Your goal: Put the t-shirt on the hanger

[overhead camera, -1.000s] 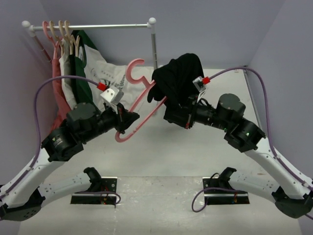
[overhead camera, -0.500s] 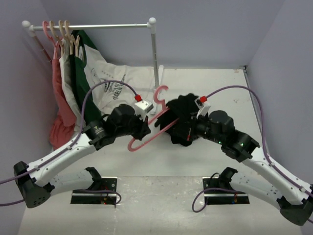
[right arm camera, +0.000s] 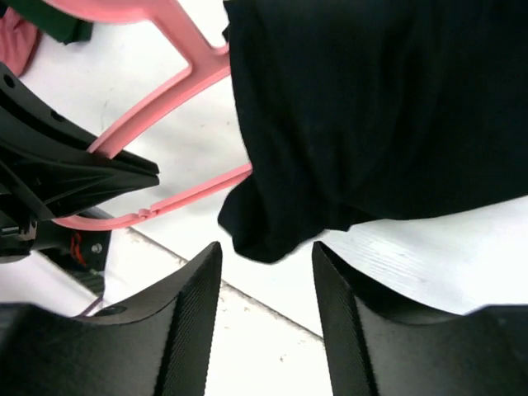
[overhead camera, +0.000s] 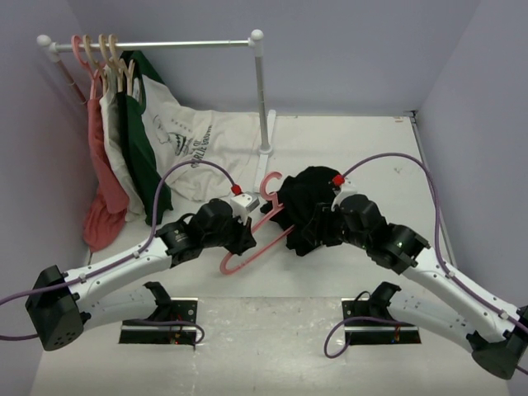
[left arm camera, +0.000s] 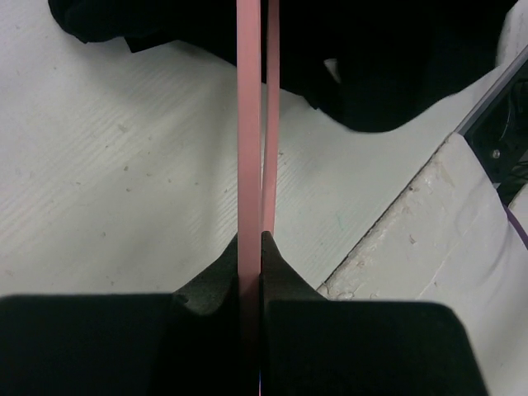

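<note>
Pale tabletop (overhead camera: 379, 140) is seen walled in grey on three sides, with open room from 12 to 3 o'clock in the top view. The clothes rail (overhead camera: 157, 43) and its post (overhead camera: 261, 99) are found at 10 to 12 o'clock, hung with a green shirt (overhead camera: 136, 140), a white shirt (overhead camera: 198, 140) and a pink garment (overhead camera: 97, 190).

At centre, the hanger (overhead camera: 268, 247) is clamped by the left gripper (overhead camera: 246, 237), hook pointing to 12 o'clock. The t-shirt (overhead camera: 307, 194) is bunched just at 3 o'clock of that hook, touching the hanger's arm and lying just past the right gripper (overhead camera: 318, 227), which is seen over it from above.

From the left wrist, the fingers are shown closed tight on the pink bar (left arm camera: 249, 124), black cloth (left arm camera: 388, 58) lying at 12 o'clock and the table's near edge at 4 o'clock. From the right wrist, the jaws are seen spread wide, a fold of the shirt (right arm camera: 371, 107) hanging just past the tips with nothing pinched.

Since the earlier frames, both arms have been lowered and drawn nearer; hanger and shirt have been brought down from the rail post towards the table's middle.
</note>
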You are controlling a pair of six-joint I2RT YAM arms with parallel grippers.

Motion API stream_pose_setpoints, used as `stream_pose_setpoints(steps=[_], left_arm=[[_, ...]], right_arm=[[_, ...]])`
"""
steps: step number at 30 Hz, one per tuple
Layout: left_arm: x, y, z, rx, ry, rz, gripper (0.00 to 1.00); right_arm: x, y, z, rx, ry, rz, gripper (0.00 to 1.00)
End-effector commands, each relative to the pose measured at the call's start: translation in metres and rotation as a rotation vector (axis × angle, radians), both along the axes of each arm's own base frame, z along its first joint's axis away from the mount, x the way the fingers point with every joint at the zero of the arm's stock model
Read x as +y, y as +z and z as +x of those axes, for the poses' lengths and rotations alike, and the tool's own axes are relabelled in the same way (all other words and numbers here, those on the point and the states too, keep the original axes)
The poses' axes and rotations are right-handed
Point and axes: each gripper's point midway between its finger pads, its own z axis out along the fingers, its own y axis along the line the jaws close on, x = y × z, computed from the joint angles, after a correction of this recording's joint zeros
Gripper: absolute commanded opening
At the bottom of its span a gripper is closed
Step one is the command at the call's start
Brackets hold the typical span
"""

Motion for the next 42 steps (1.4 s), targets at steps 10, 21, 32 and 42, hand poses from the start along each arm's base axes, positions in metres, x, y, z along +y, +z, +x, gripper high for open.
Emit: stream_pose_setpoints(steps=[10, 21, 32, 42], left_arm=[[-0.027, 0.029, 0.009, -0.067, -0.034, -0.135, 0.0], [-0.027, 0.039, 0.004, -0.082, -0.046, -0.179, 0.0], [-0.027, 0.041, 0.005, -0.09, -0.034, -0.191, 0.0], [-0.026, 0.05, 0.005, -0.105, -0.03, -0.213, 0.0]], right_arm=[[0.003, 0.035, 0.089, -0.176, -0.068, -0.297, 0.57], [0.049, 0.022, 0.113, -0.212, 0.053, -0.211, 0.42], [0.05, 0.014, 0.105, -0.188, 0.077, -0.186, 0.42], [0.024, -0.014, 0.114, -0.162, -0.005, -0.317, 0.0]])
